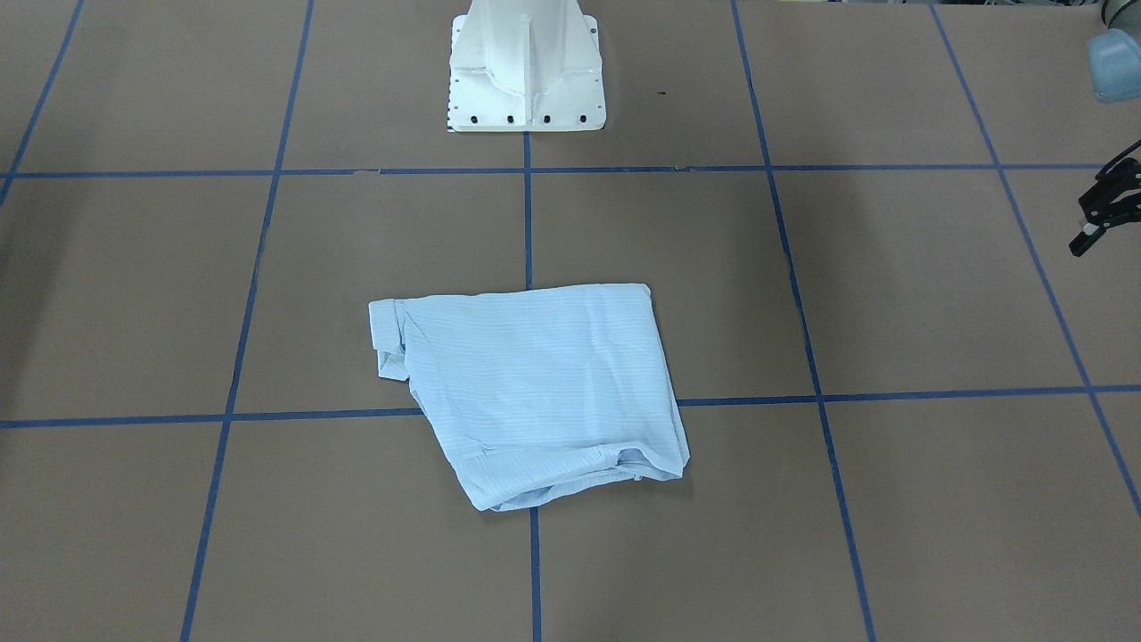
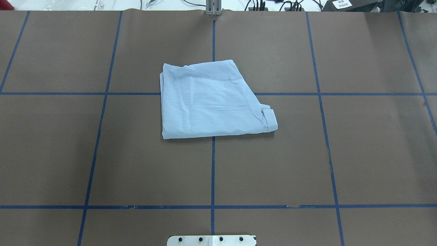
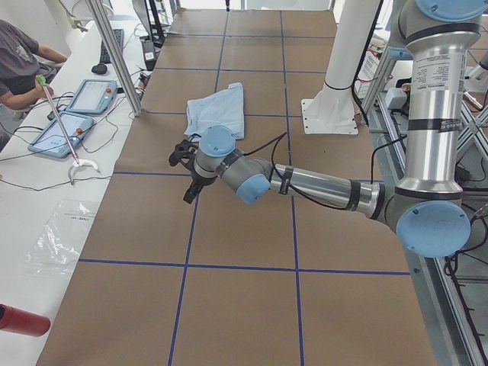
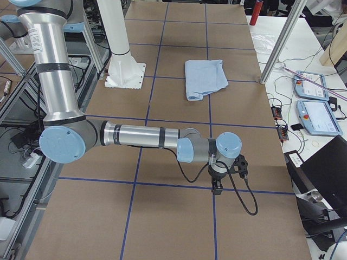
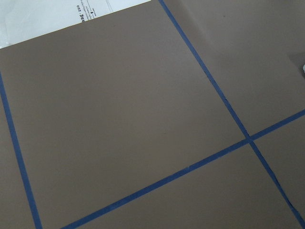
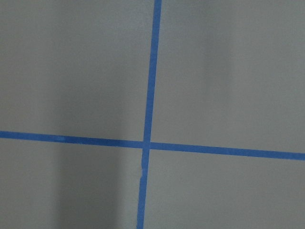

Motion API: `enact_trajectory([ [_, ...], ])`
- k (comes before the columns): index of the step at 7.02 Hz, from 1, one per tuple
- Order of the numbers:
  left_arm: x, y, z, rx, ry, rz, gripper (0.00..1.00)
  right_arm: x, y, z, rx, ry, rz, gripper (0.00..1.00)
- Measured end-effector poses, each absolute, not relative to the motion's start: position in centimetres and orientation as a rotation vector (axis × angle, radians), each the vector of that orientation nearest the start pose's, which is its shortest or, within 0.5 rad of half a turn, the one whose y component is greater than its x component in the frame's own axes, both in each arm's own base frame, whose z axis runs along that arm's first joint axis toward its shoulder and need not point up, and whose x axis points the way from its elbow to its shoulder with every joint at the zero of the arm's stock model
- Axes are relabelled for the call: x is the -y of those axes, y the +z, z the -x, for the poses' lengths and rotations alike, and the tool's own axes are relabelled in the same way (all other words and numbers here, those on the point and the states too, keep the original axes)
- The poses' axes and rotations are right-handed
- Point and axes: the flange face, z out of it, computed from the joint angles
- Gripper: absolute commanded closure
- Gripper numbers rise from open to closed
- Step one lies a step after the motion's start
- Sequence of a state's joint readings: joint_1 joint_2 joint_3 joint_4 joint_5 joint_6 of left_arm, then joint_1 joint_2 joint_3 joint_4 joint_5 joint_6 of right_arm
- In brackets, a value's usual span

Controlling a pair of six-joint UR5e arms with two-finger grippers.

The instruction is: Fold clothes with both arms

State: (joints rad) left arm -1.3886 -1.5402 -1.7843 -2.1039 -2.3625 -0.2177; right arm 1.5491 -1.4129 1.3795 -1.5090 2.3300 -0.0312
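Observation:
The pale-blue striped shirt (image 2: 211, 102) lies folded into a compact, roughly square bundle at the table's middle, with a rolled cuff at one corner. It also shows in the front-facing view (image 1: 535, 392) and both side views (image 3: 217, 110) (image 4: 205, 78). My left gripper (image 1: 1083, 223) is far off to the side of the shirt, half cut by the view's edge, and hangs above bare table; its fingers look spread and hold nothing (image 3: 181, 177). My right gripper (image 4: 230, 176) shows only in the exterior right view, far from the shirt, and it is open.
The white pedestal base (image 1: 526, 71) stands behind the shirt. Brown paper with blue tape lines (image 2: 213, 171) covers the table. Teach pendants (image 3: 76, 114) and cables lie on the side bench, where an operator (image 3: 19, 65) sits. Both wrist views show brown paper and tape, the left one also a white printed sheet.

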Motion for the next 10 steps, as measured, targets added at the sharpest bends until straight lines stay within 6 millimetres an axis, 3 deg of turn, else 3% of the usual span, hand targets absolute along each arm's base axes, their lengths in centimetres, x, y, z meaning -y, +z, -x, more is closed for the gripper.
enact_trajectory([
  [4, 49.7, 52.4, -1.3, -0.792, 0.204, -0.401, 0.0, 54.7, 64.6, -5.7, 0.761, -0.057, -0.048, 0.0],
  [6, 48.8, 50.8, 0.7, -0.786, 0.152, -0.356, 0.0, 54.4, 63.0, -5.6, 0.764, -0.05, -0.035, 0.0],
  [10, 48.7, 49.8, 1.1, -0.789, 0.149, -0.373, 0.0, 53.5, 58.2, -4.3, 0.792, -0.084, -0.056, 0.0],
])
